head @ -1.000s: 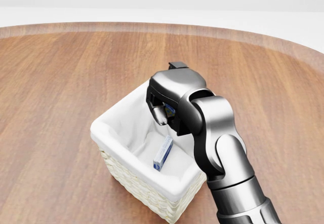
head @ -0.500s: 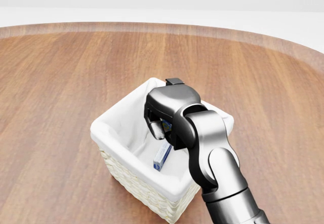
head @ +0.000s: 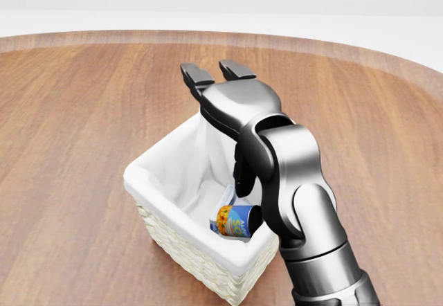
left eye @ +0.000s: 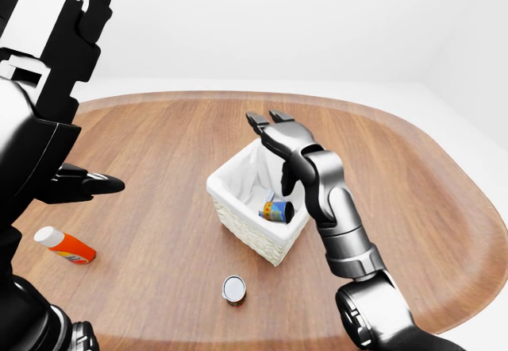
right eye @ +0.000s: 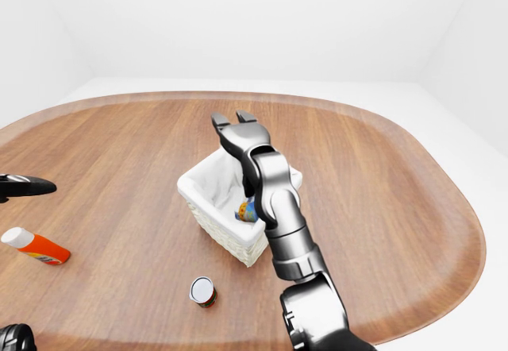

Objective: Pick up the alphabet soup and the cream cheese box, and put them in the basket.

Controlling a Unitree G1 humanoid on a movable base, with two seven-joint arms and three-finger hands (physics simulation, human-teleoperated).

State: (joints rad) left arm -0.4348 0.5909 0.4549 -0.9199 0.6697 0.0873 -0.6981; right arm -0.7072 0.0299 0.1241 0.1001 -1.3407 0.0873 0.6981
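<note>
The right hand (head: pixel 216 77) hangs released, fingers spread, above the basket (head: pixel 149 174) at the head view's centre. The soup can (head: pixel 234 221), gripped half a second ago, now lies on its side inside, touching the cream cheese box (head: pixel 227 196) (mostly hidden). Both items look delivered; the left hand (left eye: pixel 83 184) idles open at left.

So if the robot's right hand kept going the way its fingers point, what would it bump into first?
Probably nothing: the right hand is open above the basket, fingers aimed toward the head view's top over bare table.
</note>
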